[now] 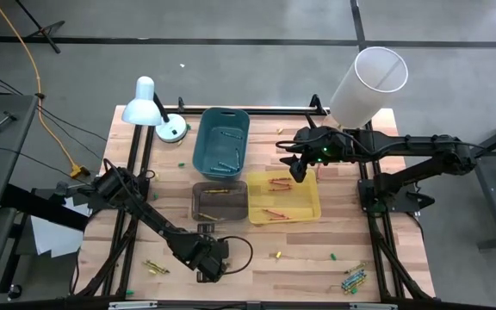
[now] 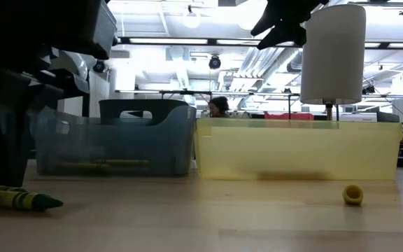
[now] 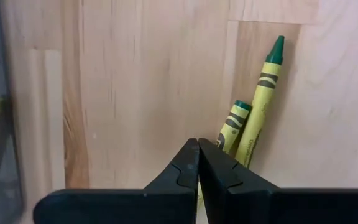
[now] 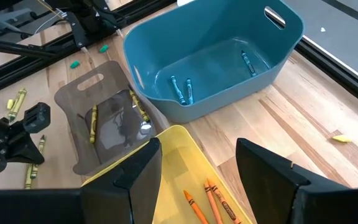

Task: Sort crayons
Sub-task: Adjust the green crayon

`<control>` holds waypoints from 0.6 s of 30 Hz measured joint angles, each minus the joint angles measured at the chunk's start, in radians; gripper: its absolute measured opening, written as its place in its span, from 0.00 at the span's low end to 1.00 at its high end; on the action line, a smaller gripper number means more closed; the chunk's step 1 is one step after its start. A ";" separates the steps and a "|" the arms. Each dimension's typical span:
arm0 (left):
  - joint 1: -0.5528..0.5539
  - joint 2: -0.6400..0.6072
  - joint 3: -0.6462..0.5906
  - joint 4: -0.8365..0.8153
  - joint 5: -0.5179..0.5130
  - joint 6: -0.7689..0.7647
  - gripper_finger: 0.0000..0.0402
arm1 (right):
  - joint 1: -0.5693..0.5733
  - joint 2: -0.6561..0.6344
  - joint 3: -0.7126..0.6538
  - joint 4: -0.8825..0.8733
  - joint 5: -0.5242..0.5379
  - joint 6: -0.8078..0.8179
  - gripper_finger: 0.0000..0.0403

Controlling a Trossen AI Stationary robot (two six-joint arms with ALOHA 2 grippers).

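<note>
Wooden table [image 1: 257, 263]: left tool [image 3: 197, 163] shut (empty) by green crayons [image 3: 263, 109]; right tool [image 4: 197, 165] half open over yellow bin [image 1: 310, 207].

Three bins crowd the table's middle: the blue bin [image 1: 220, 138], grey bin [image 1: 219, 200] and yellow bin [image 1: 283, 197] stand touching, no passage between. A desk lamp [image 1: 151, 108] and white cylinder [image 1: 368, 84] block the far corners. The near edge lies mostly open, with scattered crayons [image 1: 154, 267].

Pale smooth wooden table [image 1: 257, 258], translucent glossy plastic bins [image 1: 283, 209], paper-wrapped crayons [image 3: 261, 102].
</note>
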 joint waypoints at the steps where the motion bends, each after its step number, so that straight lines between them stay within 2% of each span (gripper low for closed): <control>1: 0.000 0.000 0.000 0.000 0.004 -0.004 0.00 | 0.000 0.000 0.000 0.000 0.000 0.000 0.50; 18: 0.005 -0.072 0.000 -0.036 -0.016 0.008 0.00 | 0.000 0.000 0.000 0.000 0.000 -0.007 0.50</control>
